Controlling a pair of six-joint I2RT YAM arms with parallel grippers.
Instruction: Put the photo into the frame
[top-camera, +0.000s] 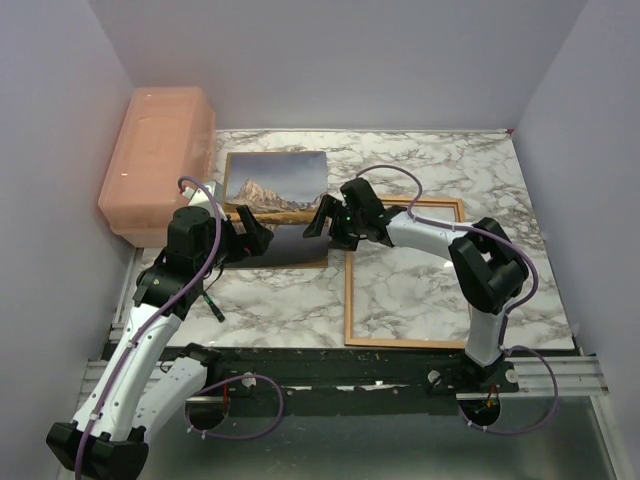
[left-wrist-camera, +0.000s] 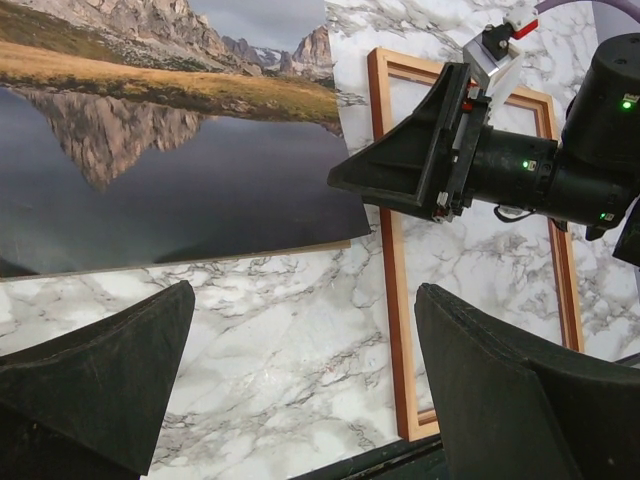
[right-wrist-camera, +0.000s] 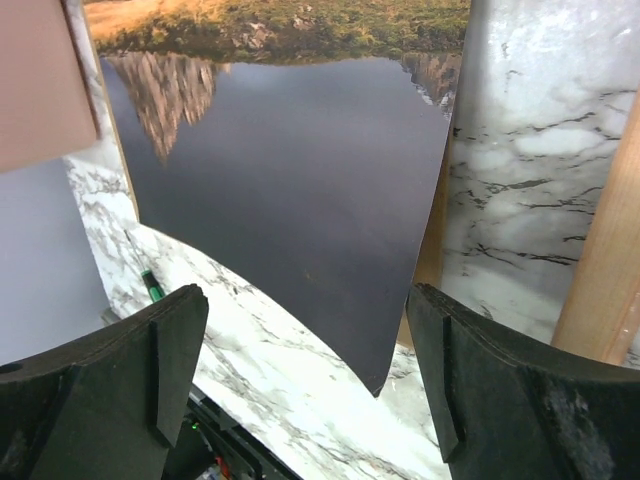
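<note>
The photo (top-camera: 275, 205) of a mountain mirrored in a lake lies face up at the back left of the marble table. To its right lies the frame (top-camera: 348, 290), with its light wood side showing and marble visible through the pane. My left gripper (top-camera: 255, 232) hovers open over the photo's near left part. In the left wrist view its fingers (left-wrist-camera: 120, 370) have marble and the frame's wooden edge between them. My right gripper (top-camera: 330, 225) is open at the photo's right edge. The photo's (right-wrist-camera: 300, 170) near corner sits between the open fingers (right-wrist-camera: 470, 380) and nothing is gripped.
A brown backing board (top-camera: 226, 190) lies under the photo and shows along its edges. A translucent pink box (top-camera: 160, 160) stands at the back left, against the wall. A black rail (top-camera: 330, 360) runs along the table's near edge, just below the frame.
</note>
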